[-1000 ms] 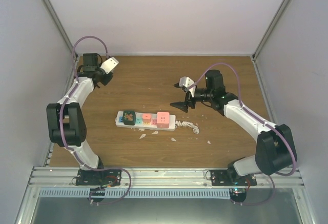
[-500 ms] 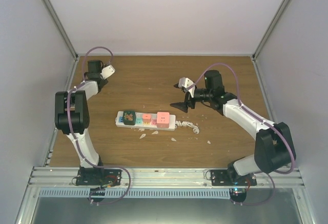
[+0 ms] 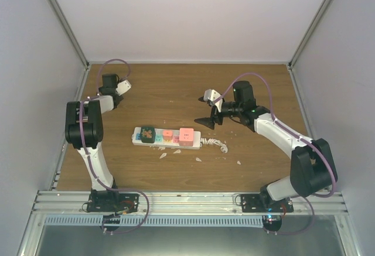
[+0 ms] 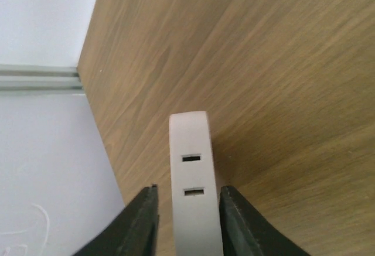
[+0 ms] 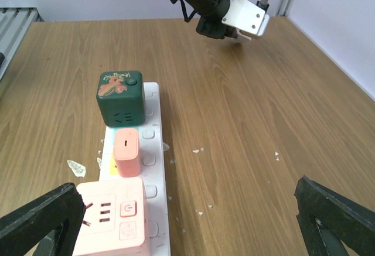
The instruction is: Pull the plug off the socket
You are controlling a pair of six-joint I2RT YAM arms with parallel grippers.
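Nearest the arm bases, small white flakes [image 3: 163,154] lie scattered on the brown wooden table [image 3: 176,177], just in front of the long white power strip [image 3: 167,141]. The strip lies flat near the middle of the table, lengthwise left to right, and its short coiled white cord [image 3: 215,144] trails off the right end. Three plugs sit in it: a dark green cube [image 3: 147,133] at the left, a small salmon block [image 3: 167,134] in the middle, and a larger pink cube [image 3: 186,136] at the right. They cover most of the outlets, but some coloured squares show plainly between them. In the right wrist view the frame cuts off the strip's near end, and one black finger [image 5: 41,221] overlaps the pink cube's edge. The right claw [image 3: 209,111] hovers spread wide and empty just beyond the strip's right end. Farther off, near the far left corner and close to the left wall [image 3: 35,92], the left claw [image 4: 188,197] is opening around a white rectangular plug with two slots [image 4: 190,139], well apart from the strip. The plug's lower part runs out of the left wrist view. A broad stretch of table lies between the strip and the far edge.
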